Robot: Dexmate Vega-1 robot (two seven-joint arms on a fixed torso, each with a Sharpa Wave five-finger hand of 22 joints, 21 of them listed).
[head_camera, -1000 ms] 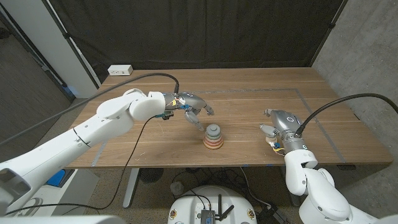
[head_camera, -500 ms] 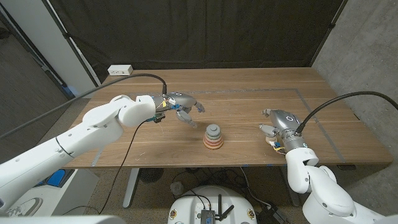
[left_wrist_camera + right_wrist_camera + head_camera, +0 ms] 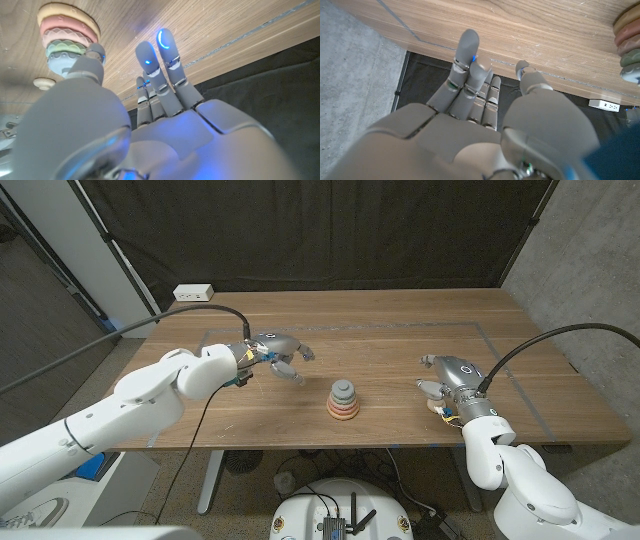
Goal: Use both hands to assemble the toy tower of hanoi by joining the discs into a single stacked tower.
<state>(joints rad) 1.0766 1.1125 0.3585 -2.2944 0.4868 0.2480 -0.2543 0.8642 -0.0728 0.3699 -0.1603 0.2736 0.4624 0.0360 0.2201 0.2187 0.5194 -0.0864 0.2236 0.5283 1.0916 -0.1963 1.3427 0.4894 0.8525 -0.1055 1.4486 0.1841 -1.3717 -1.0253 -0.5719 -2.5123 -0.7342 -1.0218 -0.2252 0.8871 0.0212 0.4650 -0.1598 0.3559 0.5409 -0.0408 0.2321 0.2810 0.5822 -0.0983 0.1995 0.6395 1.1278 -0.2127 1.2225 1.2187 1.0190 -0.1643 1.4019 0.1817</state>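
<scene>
- The left hand (image 3: 277,358) holds nothing, its fingers (image 3: 150,62) spread apart, raised over the table (image 3: 400,330).
- The right hand (image 3: 447,383) is likewise empty with fingers (image 3: 465,50) loosely apart, low at the table's right side.
- The stacked disc tower (image 3: 343,400) stands between them, apart from both, nearer the left hand.

A wooden table (image 3: 400,330) with a light tape outline (image 3: 520,375) on its top stands before a black curtain (image 3: 330,230) that spans the far side of the room. A white power strip (image 3: 193,293) lies at the table's far left corner. To the right rises a grey concrete wall (image 3: 590,260) — to the left, a pale wall panel (image 3: 60,240). Grey carpet (image 3: 250,475) shows beneath the near edge.
</scene>
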